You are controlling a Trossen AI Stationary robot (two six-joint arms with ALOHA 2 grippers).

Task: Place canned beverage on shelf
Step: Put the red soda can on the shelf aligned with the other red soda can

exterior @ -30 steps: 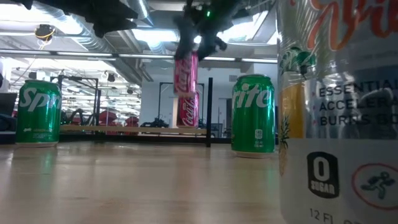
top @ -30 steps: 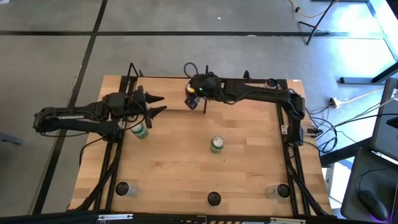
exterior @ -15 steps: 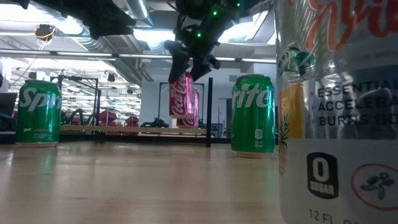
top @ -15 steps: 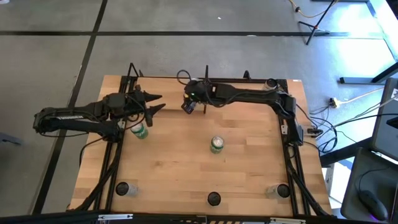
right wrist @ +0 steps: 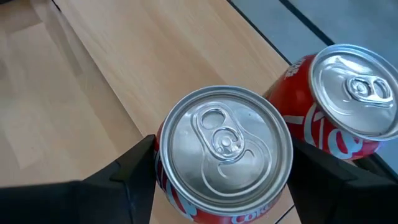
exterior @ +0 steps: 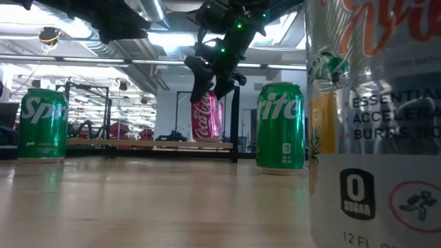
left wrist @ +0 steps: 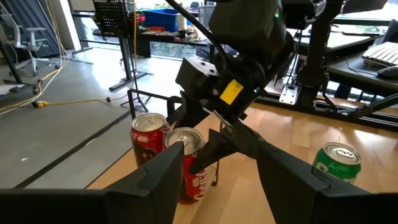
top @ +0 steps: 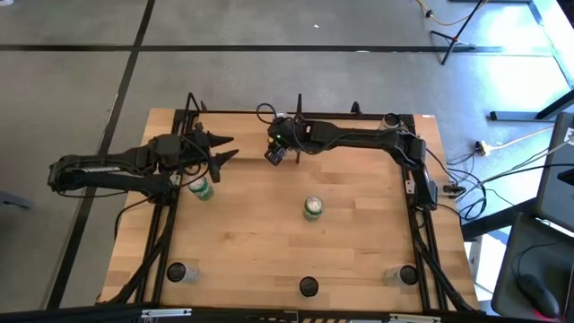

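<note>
A red cola can (right wrist: 224,146) stands upright on the light-wood shelf (exterior: 138,144) at the table's far edge, beside a second red can (right wrist: 348,106). My right gripper (top: 276,151) is above it, its fingers down either side of the can's top; it also shows in the low view (exterior: 209,83). My left gripper (top: 229,149) is open and empty at the table's left, pointing toward the shelf. A green can (top: 202,189) stands just near of it. My right gripper has the red can's upper wall (right wrist: 163,163), just below the rim, between its two fingers (right wrist: 127,171), one on each opposite side. The fingers come from above, slanting down. The can stands upright with its base on the shelf board (exterior: 207,140).
Another green can (top: 312,208) stands mid-table. Three more cans stand along the near edge (top: 308,287); one of them fills the low view's right (exterior: 375,124). Thin black shelf rods (exterior: 233,124) rise beside the red cans.
My right gripper has gone down toward the shelf with the red can. The can was held high above the second red can, then hung tilted, and now stands upright on the shelf board next to it.
</note>
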